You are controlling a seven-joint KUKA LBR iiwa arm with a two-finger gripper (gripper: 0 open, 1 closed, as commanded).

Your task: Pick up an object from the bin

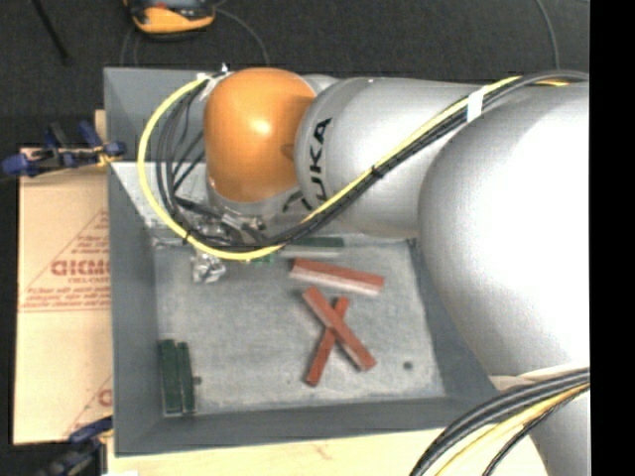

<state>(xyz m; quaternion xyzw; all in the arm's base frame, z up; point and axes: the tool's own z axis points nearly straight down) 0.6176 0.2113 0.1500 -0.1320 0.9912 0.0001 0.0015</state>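
Observation:
My gripper (207, 267) hangs low over the bin's upper left floor, mostly hidden under the arm's wrist. Nothing shows directly under it except bare grey floor. To its right a reddish-brown bar with a pale edge (336, 276) lies nearly level. Just above that bar, a thin green stick (319, 242) pokes out from beneath the arm. Two reddish-brown bars (337, 337) lie crossed in an X further down and to the right of the gripper.
A dark green flat block (177, 377) lies along the bin's left wall near the front corner. The arm covers the bin's back and right side. Open floor stretches between the gripper and the green block.

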